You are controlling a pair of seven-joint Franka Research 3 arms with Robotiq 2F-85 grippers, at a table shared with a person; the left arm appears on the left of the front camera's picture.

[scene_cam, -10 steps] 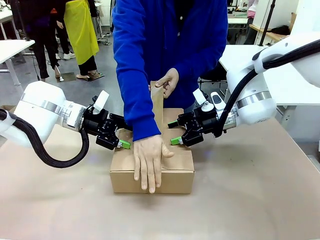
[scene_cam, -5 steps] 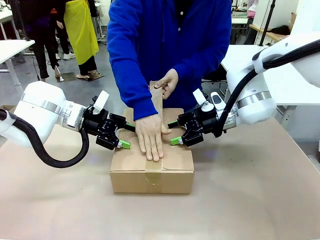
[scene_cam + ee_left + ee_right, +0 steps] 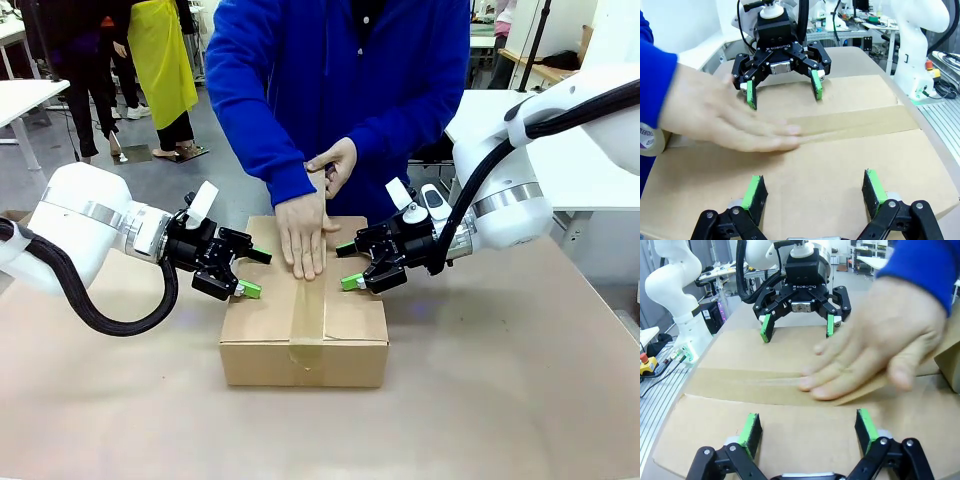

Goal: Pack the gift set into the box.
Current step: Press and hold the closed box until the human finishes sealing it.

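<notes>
Matte corrugated box point(image 3: 304, 335) was closed; hand point(image 3: 303, 235) flattened glossy tape strip point(image 3: 307, 320). Left gripper point(image 3: 247, 272) at 9 o'clock, right gripper point(image 3: 349, 266) at 3, jaws wide, empty.

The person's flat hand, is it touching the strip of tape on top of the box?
Touching. In the left wrist view the hand lies flat with its fingertips pressing on the tape across the closed box.

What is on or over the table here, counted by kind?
Cardboard box: 1
Strip of brown tape: 1
End effectors, left and right: 2
Person's hands, one pressing the tape, one behind: 2
Total: 6
</notes>
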